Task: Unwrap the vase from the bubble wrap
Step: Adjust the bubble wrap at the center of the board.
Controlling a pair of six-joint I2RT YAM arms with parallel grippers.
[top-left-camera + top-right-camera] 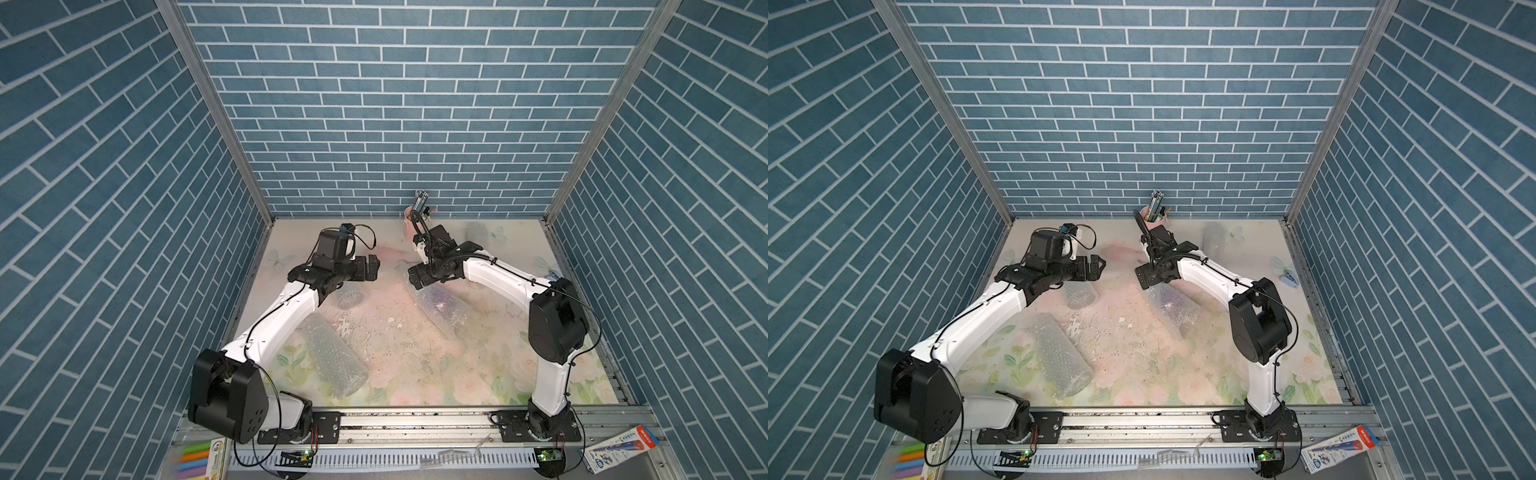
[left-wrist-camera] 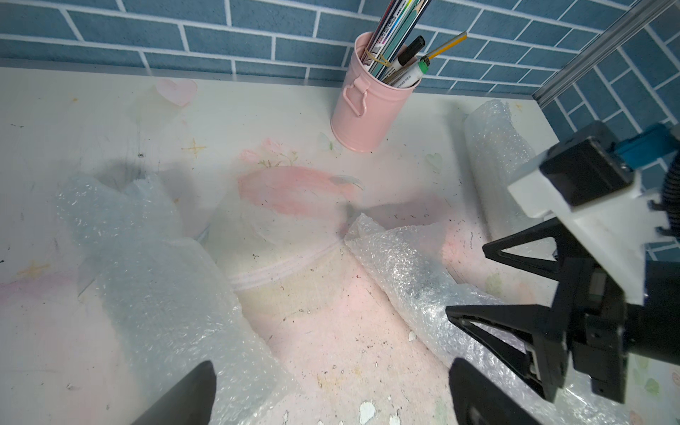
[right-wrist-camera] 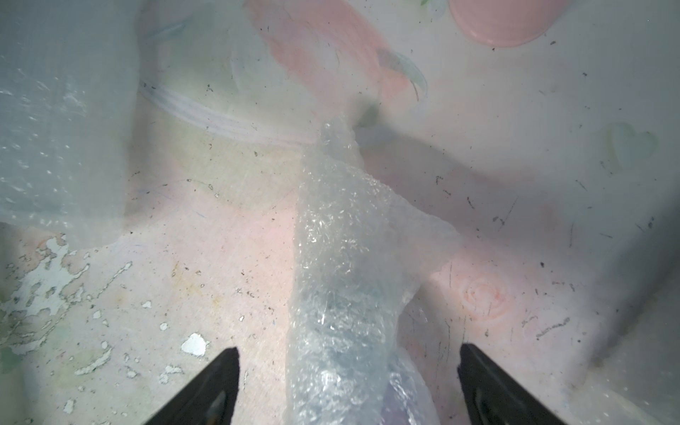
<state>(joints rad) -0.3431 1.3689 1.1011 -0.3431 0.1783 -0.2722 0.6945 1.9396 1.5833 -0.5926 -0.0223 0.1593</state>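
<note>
A bubble wrap bundle (image 1: 440,307) (image 1: 1173,307) lies right of centre on the floral table, with a faint purplish shape showing through it. I cannot make out the vase itself. My right gripper (image 1: 415,280) (image 3: 349,351) hangs open over the far end of this bundle (image 3: 338,294), one finger on each side and neither touching it. My left gripper (image 1: 370,268) (image 2: 333,371) is open and holds nothing, hovering over bare table between that bundle (image 2: 404,272) and another clear bundle (image 1: 351,297) (image 2: 154,287). The right gripper (image 2: 467,281) also shows in the left wrist view.
A large bubble wrap roll (image 1: 336,361) lies front left and another (image 1: 482,232) (image 2: 496,154) lies at the back right. A pink pen cup (image 1: 409,216) (image 2: 368,106) stands by the back wall. A carton (image 1: 619,451) and markers (image 1: 195,457) lie beyond the front rail.
</note>
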